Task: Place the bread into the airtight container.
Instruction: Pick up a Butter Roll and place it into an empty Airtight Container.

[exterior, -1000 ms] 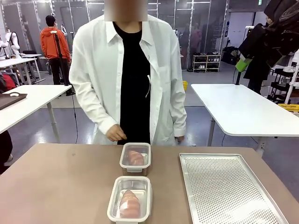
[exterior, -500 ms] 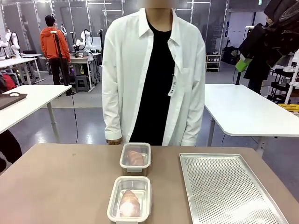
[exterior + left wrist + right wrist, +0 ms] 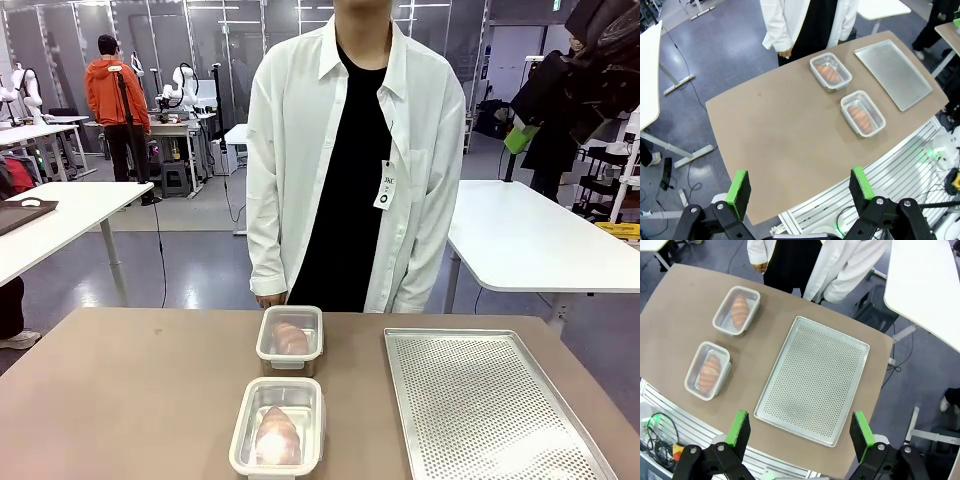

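Both containers (image 3: 279, 426) (image 3: 291, 338) hold bread (image 3: 277, 436), near and far. Tray (image 3: 490, 405) at right. Left gripper (image 3: 801, 186) wide open, empty; right gripper (image 3: 799, 430) same.

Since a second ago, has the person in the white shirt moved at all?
Yes. The person in the white shirt has straightened and shifted toward picture right, judged against the far clear plastic container holding bread, which stayed put.

Perforated metal tray (image 3: 490, 405) — right of table (image 3: 130, 400)
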You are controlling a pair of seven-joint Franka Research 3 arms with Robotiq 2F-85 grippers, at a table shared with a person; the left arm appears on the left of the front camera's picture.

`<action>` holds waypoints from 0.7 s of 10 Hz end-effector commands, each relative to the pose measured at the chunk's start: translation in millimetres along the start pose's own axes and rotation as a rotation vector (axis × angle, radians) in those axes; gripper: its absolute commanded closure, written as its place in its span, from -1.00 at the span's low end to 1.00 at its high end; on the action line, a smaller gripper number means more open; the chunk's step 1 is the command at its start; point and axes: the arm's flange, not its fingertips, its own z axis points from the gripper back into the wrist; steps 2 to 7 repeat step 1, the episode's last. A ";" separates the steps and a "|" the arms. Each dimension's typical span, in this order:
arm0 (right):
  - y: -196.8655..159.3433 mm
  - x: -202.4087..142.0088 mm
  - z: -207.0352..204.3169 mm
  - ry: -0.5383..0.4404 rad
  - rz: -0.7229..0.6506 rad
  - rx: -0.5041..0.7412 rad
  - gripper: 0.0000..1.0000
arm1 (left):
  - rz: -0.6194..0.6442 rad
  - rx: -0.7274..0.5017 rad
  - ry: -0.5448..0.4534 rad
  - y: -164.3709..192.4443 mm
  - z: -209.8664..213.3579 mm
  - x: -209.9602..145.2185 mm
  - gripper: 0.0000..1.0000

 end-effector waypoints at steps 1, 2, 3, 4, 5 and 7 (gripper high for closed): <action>-0.9 -1.0 -2.2 -0.004 -0.003 -0.005 -1.00 | -0.012 -0.003 0.001 -0.9 0.4 -0.2 -1.00; -0.9 -1.0 -2.2 -0.004 -0.003 -0.005 -1.00 | -0.012 -0.003 0.001 -0.9 0.4 -0.2 -1.00; -0.9 -1.0 -2.2 -0.004 -0.003 -0.005 -1.00 | -0.012 -0.003 0.001 -0.9 0.4 -0.2 -1.00; -0.9 -1.0 -2.2 -0.004 -0.003 -0.005 -1.00 | -0.012 -0.003 0.001 -0.9 0.4 -0.2 -1.00; -0.9 -1.0 -2.2 -0.004 -0.003 -0.005 -1.00 | -0.012 -0.003 0.001 -0.9 0.4 -0.2 -1.00; -0.9 -1.0 -2.2 -0.004 -0.003 -0.005 -1.00 | -0.012 -0.003 0.001 -0.9 0.4 -0.2 -1.00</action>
